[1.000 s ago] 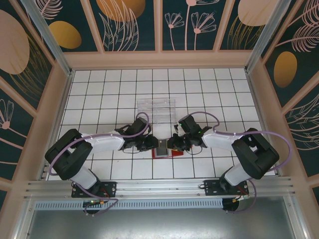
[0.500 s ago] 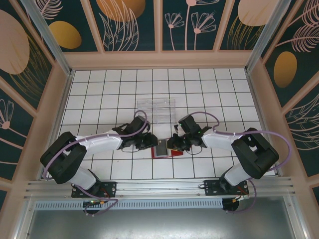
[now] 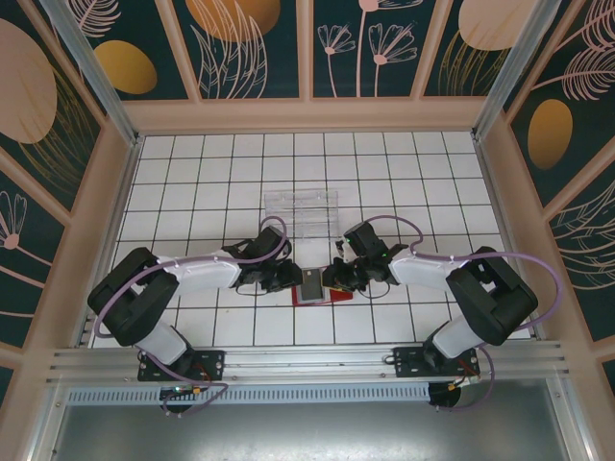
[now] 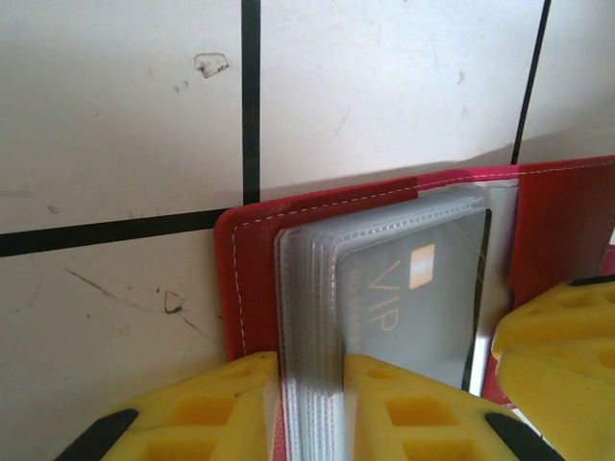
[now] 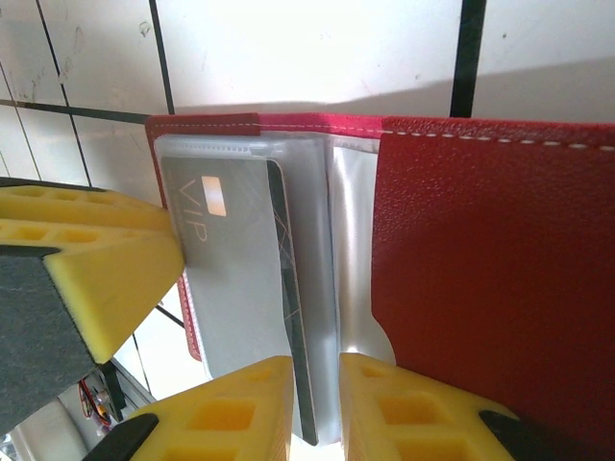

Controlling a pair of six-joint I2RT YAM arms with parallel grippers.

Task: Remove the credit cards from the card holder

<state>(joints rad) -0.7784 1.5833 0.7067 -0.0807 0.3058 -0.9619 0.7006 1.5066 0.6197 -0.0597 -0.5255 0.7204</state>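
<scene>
The left gripper (image 4: 307,384) pinches the holder's (image 4: 248,288) clear sleeves (image 4: 306,288); the right gripper (image 5: 315,384) is open around the sleeved VIP card's (image 5: 240,288) edge. Their fingers (image 4: 202,413) leave the holder's near edge visible from above.

— What lies on the surface, toward the far side?
— A clear plastic compartment tray (image 3: 301,208), flat on the white tiled tabletop with black grid lines (image 3: 192,173).
— And around the table?
— Dark teal wall panels printed with orange ovals and pale leaf outlines (image 3: 255,43), set in pale wooden framing (image 3: 307,113). A ribbed aluminium rail (image 3: 307,357) runs along the near edge.
— Are the tiles clean?
— Close up, small dark scuffs (image 4: 211,64) mark one tile.
</scene>
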